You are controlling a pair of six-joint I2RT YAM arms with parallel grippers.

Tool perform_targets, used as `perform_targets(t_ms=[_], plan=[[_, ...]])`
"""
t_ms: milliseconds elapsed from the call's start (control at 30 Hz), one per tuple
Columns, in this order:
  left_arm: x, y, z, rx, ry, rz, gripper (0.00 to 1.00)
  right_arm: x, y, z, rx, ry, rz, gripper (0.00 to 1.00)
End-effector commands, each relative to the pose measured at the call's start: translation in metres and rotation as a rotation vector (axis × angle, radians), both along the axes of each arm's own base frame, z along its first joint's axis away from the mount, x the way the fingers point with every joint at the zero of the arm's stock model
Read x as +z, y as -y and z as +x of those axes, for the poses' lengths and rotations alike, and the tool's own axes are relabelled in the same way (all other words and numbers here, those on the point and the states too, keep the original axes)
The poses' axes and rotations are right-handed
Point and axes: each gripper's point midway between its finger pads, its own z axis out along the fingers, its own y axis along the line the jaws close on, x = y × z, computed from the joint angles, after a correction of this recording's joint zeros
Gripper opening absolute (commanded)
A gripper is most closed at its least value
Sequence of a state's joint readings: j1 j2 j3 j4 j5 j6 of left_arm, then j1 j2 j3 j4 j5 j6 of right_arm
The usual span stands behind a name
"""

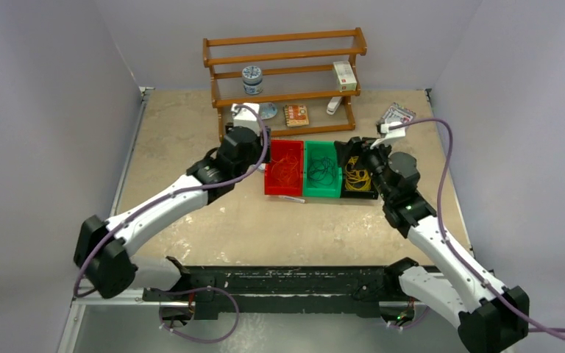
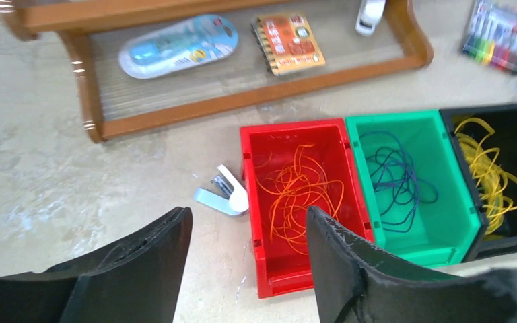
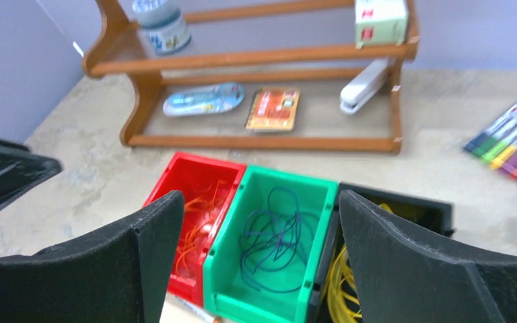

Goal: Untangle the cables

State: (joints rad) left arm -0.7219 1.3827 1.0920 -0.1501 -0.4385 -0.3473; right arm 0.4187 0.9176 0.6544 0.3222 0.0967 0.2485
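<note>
Ahead of left gripper and right gripper | orange cables lay in red bin, dark-blue cables in green bin, yellow cables in black bin | both grippers stood jaws apart, empty, clear of cables.

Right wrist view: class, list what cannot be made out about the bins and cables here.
Yellow cables: partly behind a gripper finger, cut by the bottom edge.
Red bin: near end hidden by the other finger.
Marker pack: blurred, cut by the right edge.
</note>
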Motion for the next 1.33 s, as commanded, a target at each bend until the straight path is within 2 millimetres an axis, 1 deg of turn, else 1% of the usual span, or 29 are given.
perform_targets(t_ms=[0,100,200,267,333,467,500,633,667,767,867,1000,1100,1300], plan=[[0.042,-0.044,-0.010,0.165,0.108,-0.095,0.63,0.063,0.035,-0.004,-0.148,0.141,-0.051,0.88],[0.051,-0.082,-0.023,0.301,0.144,-0.080,0.64,0.085,0.051,-0.011,-0.210,0.187,-0.071,0.93],[0.058,-0.130,-0.042,0.498,0.192,-0.063,0.65,0.104,0.064,-0.019,-0.256,0.233,-0.078,0.99],[0.062,-0.157,-0.055,0.595,0.225,-0.052,0.65,0.113,0.070,-0.024,-0.276,0.258,-0.080,0.99],[0.066,-0.176,-0.068,0.660,0.248,-0.054,0.66,0.119,0.075,-0.029,-0.293,0.280,-0.080,0.99],[0.069,-0.199,-0.087,0.728,0.278,-0.086,0.66,0.127,0.085,-0.039,-0.328,0.330,-0.080,0.99],[0.069,-0.202,-0.091,0.736,0.283,-0.094,0.66,0.129,0.087,-0.042,-0.330,0.351,-0.078,0.99],[0.064,-0.216,-0.101,0.781,0.295,-0.116,0.66,0.127,0.090,-0.054,-0.322,0.418,-0.054,0.99],[0.063,-0.217,-0.103,0.785,0.298,-0.122,0.66,0.122,0.090,-0.055,-0.323,0.423,-0.049,0.99],[0.061,-0.223,-0.108,0.794,0.313,-0.145,0.66,0.118,0.092,-0.060,-0.326,0.439,-0.020,1.00],[0.058,-0.227,-0.113,0.802,0.326,-0.158,0.66,0.112,0.093,-0.060,-0.332,0.432,-0.011,0.99],[0.056,-0.227,-0.113,0.784,0.331,-0.151,0.68,0.108,0.093,-0.058,-0.336,0.420,-0.013,0.99],[0.058,-0.227,-0.112,0.786,0.324,-0.130,0.69,0.108,0.093,-0.057,-0.335,0.419,-0.012,0.99],[0.054,-0.223,-0.110,0.768,0.311,-0.109,0.71,0.104,0.092,-0.054,-0.337,0.408,-0.016,0.99]])
